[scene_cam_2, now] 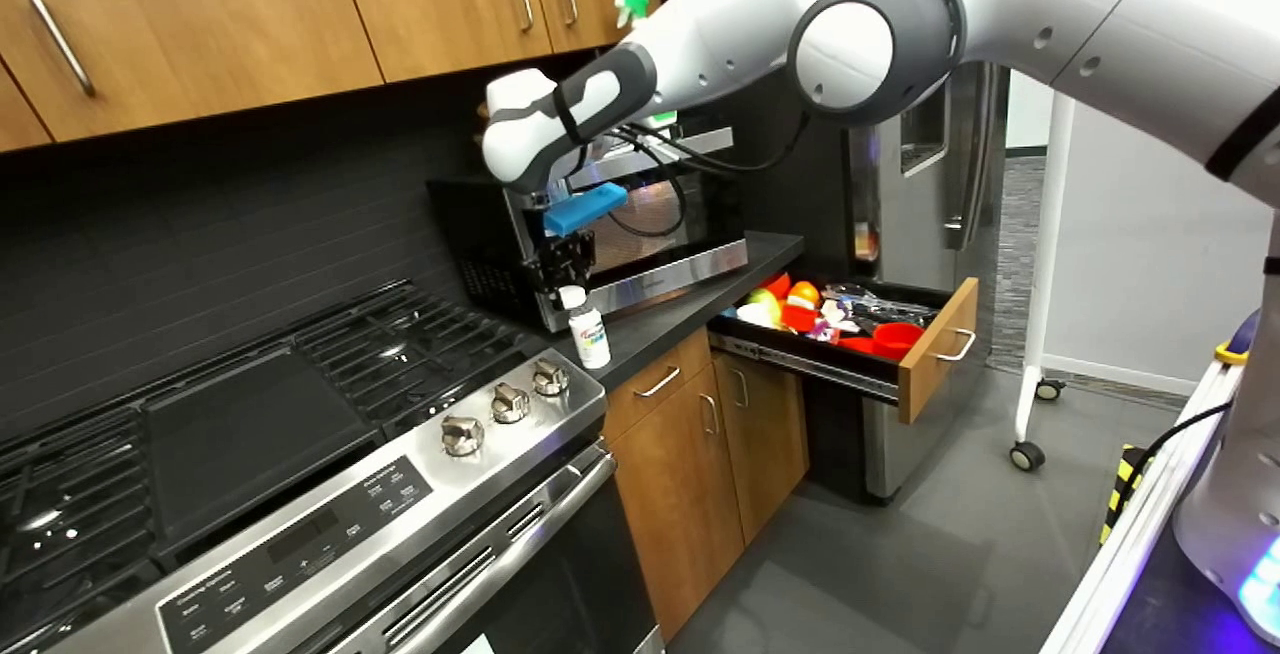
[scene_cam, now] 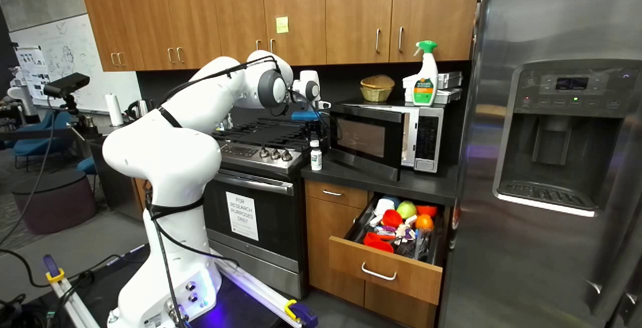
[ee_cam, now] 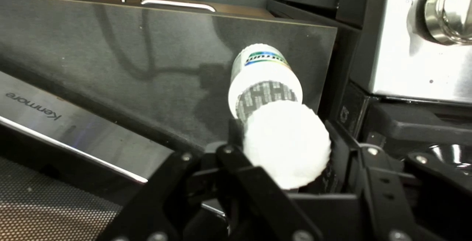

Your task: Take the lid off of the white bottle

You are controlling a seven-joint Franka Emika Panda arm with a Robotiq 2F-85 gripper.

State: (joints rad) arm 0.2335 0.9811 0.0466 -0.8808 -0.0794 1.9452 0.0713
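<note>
The white bottle (ee_cam: 263,73) stands on the dark counter; it also shows in both exterior views (scene_cam: 316,159) (scene_cam_2: 591,336), and it looks upright. Its round white lid (ee_cam: 287,143) is off, held just above the bottle's mouth, and shows in both exterior views (scene_cam: 314,143) (scene_cam_2: 572,296). My gripper (ee_cam: 283,134) points down over the bottle, with one finger on each side of the lid. The fingers are partly closed to about the lid's width and appear to touch its sides. In the exterior views the gripper (scene_cam: 316,128) (scene_cam_2: 563,266) is dark and the exact finger contact is hard to see.
A microwave (scene_cam: 426,140) with its door (scene_cam: 363,137) swung open stands beside the bottle. The stove (scene_cam_2: 300,554) with knobs is on the bottle's other side. An open drawer (scene_cam: 386,268) full of items juts out below the counter. A spray bottle (scene_cam: 425,79) stands on the microwave.
</note>
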